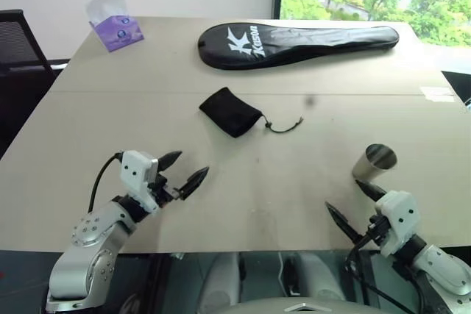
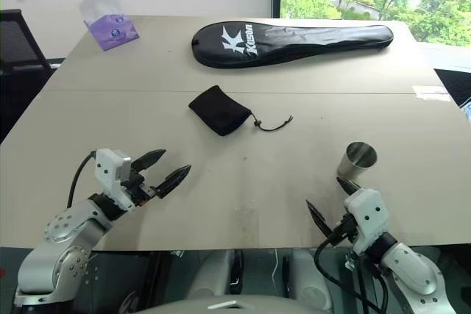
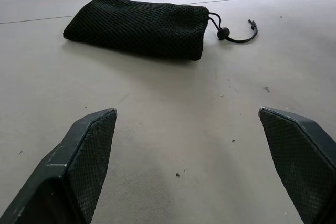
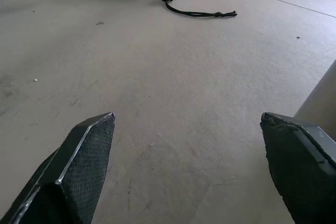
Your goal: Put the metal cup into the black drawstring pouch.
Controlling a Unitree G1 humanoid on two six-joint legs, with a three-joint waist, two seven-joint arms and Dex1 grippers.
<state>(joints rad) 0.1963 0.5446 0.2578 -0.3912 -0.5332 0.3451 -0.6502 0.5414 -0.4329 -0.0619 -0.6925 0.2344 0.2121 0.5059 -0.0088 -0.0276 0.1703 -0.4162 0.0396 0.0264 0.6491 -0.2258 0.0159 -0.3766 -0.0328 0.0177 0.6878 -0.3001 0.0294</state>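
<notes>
At the near edge of the table (image 1: 243,204), at about seven o'clock in the head views, the left gripper (image 1: 185,170) hangs just above the surface with its two black fingers spread wide and nothing between them, aimed toward the table's middle. Over at five o'clock the right gripper (image 1: 352,207) sits low by the near edge, its fingers likewise spread wide and empty, angled inward and slightly down. Just beyond the right gripper's outer finger, toward one o'clock from it, the metal cup (image 1: 374,162) stands on the table, upright with its open mouth showing, close to that finger but not held; in the right wrist view its pale side (image 4: 320,100) rises right beside the outer fingertip. Farther out, near the table's centre and at roughly one o'clock from the left gripper, the black drawstring pouch (image 1: 229,112) lies flat, its cord (image 1: 283,126) with a small bead and a knotted end trailing off toward three o'clock. It lies well apart from both grippers and from the cup. Beyond it, at twelve o'clock, a long black racket cover (image 1: 294,42) with white lettering lies across the far part of the table, and at ten o'clock a purple tissue pack (image 1: 114,23) sits near the far left corner.
</notes>
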